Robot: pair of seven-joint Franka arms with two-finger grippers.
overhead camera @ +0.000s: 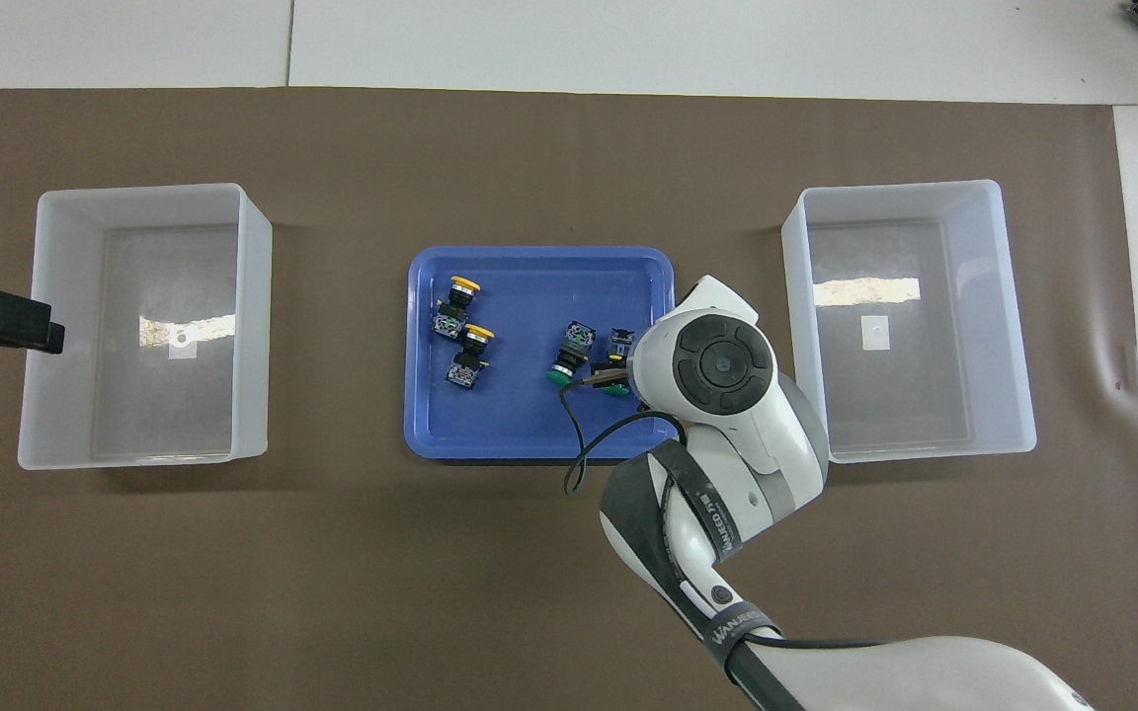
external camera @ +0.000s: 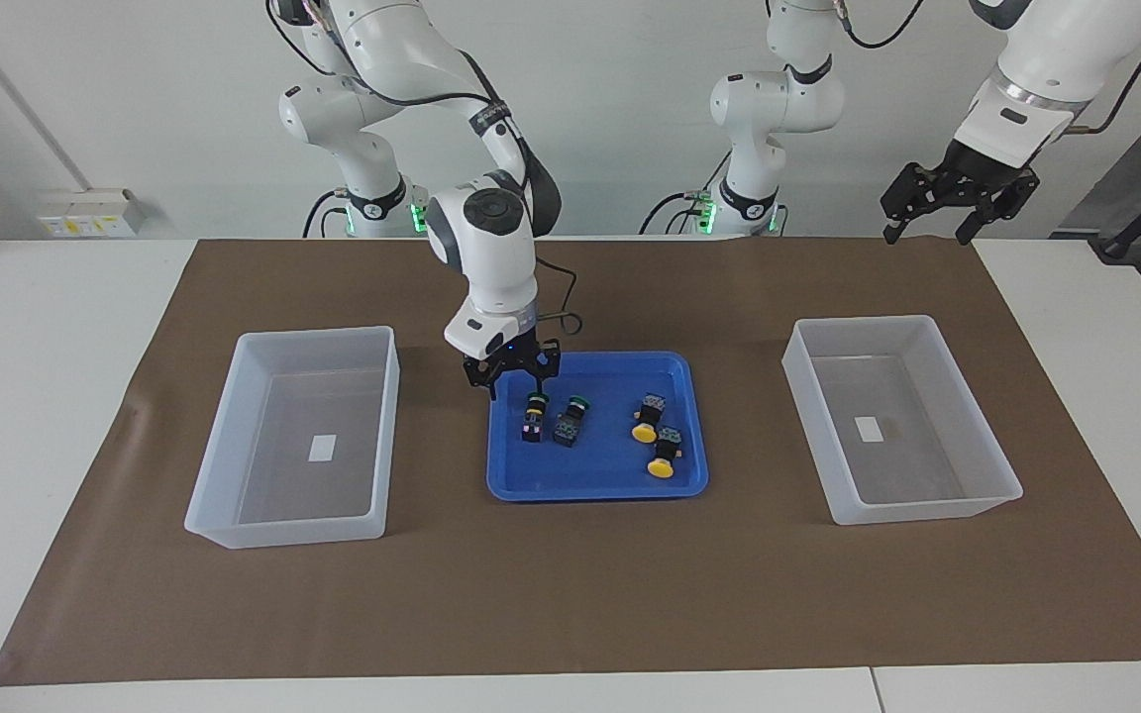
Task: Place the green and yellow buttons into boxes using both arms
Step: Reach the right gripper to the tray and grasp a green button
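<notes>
Two green buttons [external camera: 534, 414] [external camera: 570, 420] and two yellow buttons [external camera: 646, 421] [external camera: 667, 454] lie in a shallow blue tray [external camera: 590, 485]. My right gripper [external camera: 511, 376] is open and empty, low over the tray, just above the green button at the right arm's end. In the overhead view the right arm's wrist [overhead camera: 722, 360] hides most of that gripper and part of that button [overhead camera: 616, 360]. My left gripper [external camera: 930, 226] is open and empty and waits raised by the left arm's end. Both boxes [external camera: 318, 337] [external camera: 868, 322] are empty.
The tray sits midway between the two boxes on a brown mat [external camera: 570, 594]. Each box has a white label on its floor. A thin cable loops from the right wrist over the tray's edge [overhead camera: 579, 444].
</notes>
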